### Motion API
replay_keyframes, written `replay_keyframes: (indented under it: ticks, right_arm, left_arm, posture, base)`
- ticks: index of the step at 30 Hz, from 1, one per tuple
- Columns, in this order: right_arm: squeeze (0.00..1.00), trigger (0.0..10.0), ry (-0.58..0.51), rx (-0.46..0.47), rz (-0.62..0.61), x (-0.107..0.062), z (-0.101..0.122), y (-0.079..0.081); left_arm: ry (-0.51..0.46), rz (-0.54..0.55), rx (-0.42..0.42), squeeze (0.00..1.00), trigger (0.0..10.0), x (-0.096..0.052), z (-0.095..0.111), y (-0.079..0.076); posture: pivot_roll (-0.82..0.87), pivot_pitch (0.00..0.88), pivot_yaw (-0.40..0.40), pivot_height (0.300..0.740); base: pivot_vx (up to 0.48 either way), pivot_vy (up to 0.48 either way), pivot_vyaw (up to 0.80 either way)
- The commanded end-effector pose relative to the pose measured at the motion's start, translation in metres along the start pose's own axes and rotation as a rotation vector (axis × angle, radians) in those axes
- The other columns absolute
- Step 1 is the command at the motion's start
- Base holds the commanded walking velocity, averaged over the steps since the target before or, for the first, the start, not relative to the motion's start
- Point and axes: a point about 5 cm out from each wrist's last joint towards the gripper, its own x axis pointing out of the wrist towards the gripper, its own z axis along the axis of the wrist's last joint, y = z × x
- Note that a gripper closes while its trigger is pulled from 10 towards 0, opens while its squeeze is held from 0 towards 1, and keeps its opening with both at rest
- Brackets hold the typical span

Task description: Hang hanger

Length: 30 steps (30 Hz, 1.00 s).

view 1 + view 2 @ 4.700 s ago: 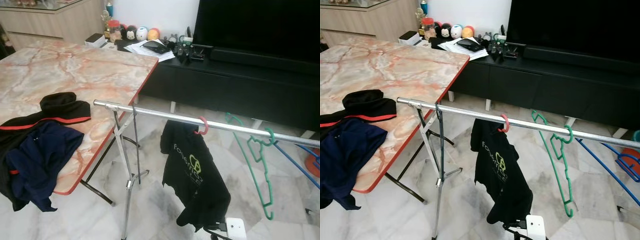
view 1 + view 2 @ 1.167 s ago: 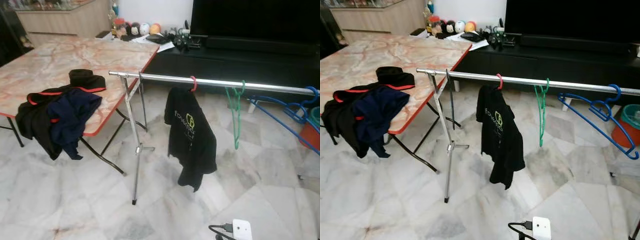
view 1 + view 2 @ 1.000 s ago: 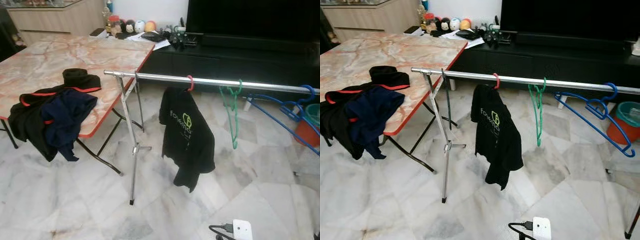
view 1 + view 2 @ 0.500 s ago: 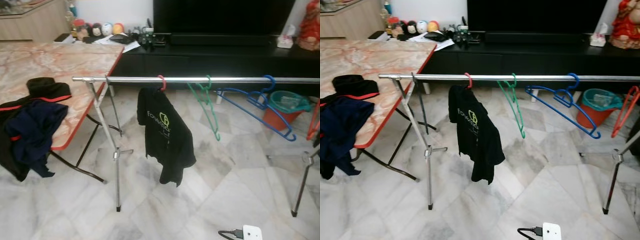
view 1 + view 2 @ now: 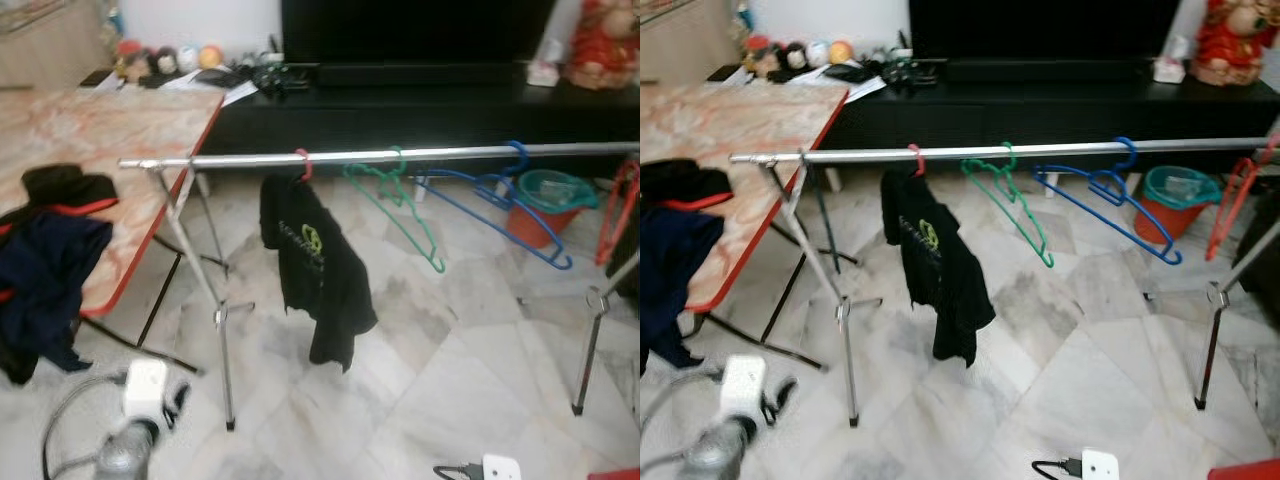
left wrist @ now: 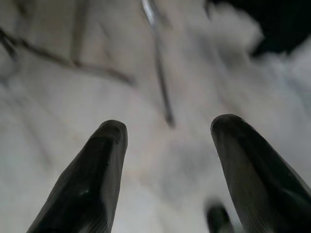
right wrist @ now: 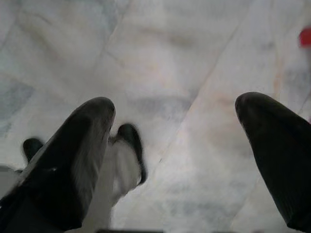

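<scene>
Since half a second ago our left arm has swung up into the lower left of the head views, its blurred left gripper (image 5: pixel 165 402) now showing below the table edge, and the camera has turned a little further to the right. We see the black shirt (image 5: pixel 312 262) on its pink hanger (image 5: pixel 301 165) hooked over the silver rail (image 5: pixel 430 155), with the green hanger (image 5: pixel 392 198) just beside it, the blue hanger (image 5: pixel 506 203) further along, and a red hanger (image 5: pixel 1232 203) near the rail's right end. Dark clothes (image 5: pixel 42 255) lie over the edge of the marble table (image 5: pixel 120 140).

From the left wrist we look down between two fingers (image 6: pixel 90 182) held well apart over pale marble floor (image 6: pixel 58 121), with a thin rack leg (image 6: pixel 160 73) crossing it. From the right wrist we find the right gripper (image 7: pixel 175 160) likewise spread wide above the floor, empty, with a blurred white and black object (image 7: pixel 125 162) beneath it.
</scene>
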Motion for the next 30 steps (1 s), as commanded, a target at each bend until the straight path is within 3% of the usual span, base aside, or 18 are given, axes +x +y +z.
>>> replay_keyframes:
  ticks: [1, 8, 10, 12, 17, 21, 27, 28, 30]
  right_arm:
    - [0.00, 10.0, 0.007, -0.012, -0.002, -0.001, -0.005, 0.004]
    - [0.00, 10.0, 0.040, -0.025, 0.021, -0.005, -0.020, 0.020]
    - [0.00, 10.0, 0.048, -0.027, 0.026, -0.006, -0.023, 0.027]
    - [0.00, 10.0, 0.052, -0.030, 0.030, -0.007, -0.024, 0.031]
    - [0.00, 10.0, 0.063, -0.038, 0.040, -0.009, -0.029, 0.040]
    - [0.00, 10.0, 0.087, -0.041, 0.044, -0.014, -0.043, 0.044]
    - [0.00, 10.0, 0.119, -0.054, 0.065, -0.023, -0.062, 0.062]
    - [0.00, 10.0, 0.122, -0.056, 0.069, -0.024, -0.063, 0.064]
    - [0.00, 10.0, 0.102, -0.045, 0.054, -0.018, -0.052, 0.051]
  left_arm:
    - [0.041, -0.001, 0.025, 0.00, 10.0, -0.003, -0.009, 0.002]
    - [0.181, -0.087, 0.122, 0.00, 10.0, -0.005, -0.024, -0.010]
    - [0.277, -0.077, 0.168, 0.00, 10.0, -0.012, -0.042, -0.009]
    - [0.309, -0.051, 0.138, 0.00, 10.0, -0.015, -0.049, -0.005]
    - [0.338, -0.032, 0.127, 0.00, 10.0, -0.022, -0.058, 0.004]
    - [0.362, -0.048, 0.181, 0.00, 10.0, -0.028, -0.067, 0.008]
    - [0.438, -0.012, 0.159, 0.00, 10.0, -0.042, -0.086, 0.016]
    - [0.428, -0.019, 0.165, 0.00, 10.0, -0.038, -0.083, 0.012]
    - [0.384, -0.039, 0.172, 0.00, 10.0, -0.026, -0.068, -0.001]
  posture:
    - [-0.03, 0.000, 0.007, 0.740]
    - [-0.04, 0.000, 0.011, 0.740]
    - [-0.04, 0.000, 0.011, 0.740]
    - [-0.04, 0.000, 0.009, 0.740]
    - [-0.05, 0.000, 0.012, 0.740]
    - [-0.05, 0.000, 0.016, 0.740]
    - [-0.05, 0.000, 0.015, 0.740]
    - [-0.05, 0.000, 0.015, 0.740]
    - [-0.05, 0.000, 0.014, 0.740]
  base:
    - [0.000, 0.000, -0.68]
    - [0.000, 0.000, -0.67]
    - [0.000, 0.000, -0.67]
    - [0.000, 0.000, -0.67]
    - [0.000, 0.000, -0.67]
    - [0.000, -0.078, -0.67]
    - [0.000, -0.162, -0.67]
    - [0.000, 0.000, -0.66]
    - [0.000, 0.000, -0.67]
